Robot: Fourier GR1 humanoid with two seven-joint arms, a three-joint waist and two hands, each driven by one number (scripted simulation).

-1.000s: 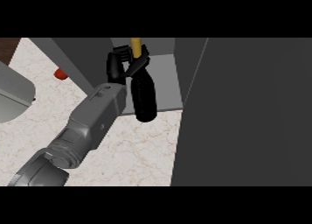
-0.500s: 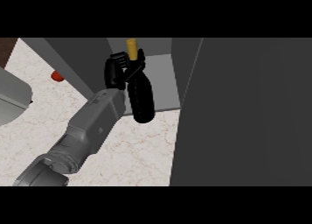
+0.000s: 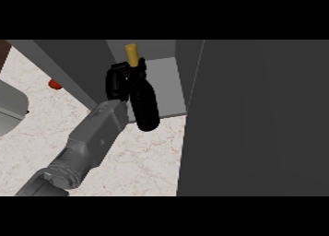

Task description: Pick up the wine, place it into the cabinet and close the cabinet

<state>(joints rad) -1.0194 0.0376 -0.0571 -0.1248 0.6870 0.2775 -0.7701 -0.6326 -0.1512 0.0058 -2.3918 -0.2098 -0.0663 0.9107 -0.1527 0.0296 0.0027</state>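
Left hand point(image 3: 120, 83) curled round the neck of the wine point(image 3: 145, 103) — dark bottle, yellow cap up, hanging at the mouth of the cabinet point(image 3: 165, 64), base not yet inside. Best carried deeper and kept upright, lowered onto the shelf floor, released only once standing — clear of the door point(image 3: 262, 115).

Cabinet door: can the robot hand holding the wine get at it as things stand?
Probably not yet: the left robot hand is curled round the wine bottle, so it is occupied. The cabinet door stands open just beside it, unobstructed.
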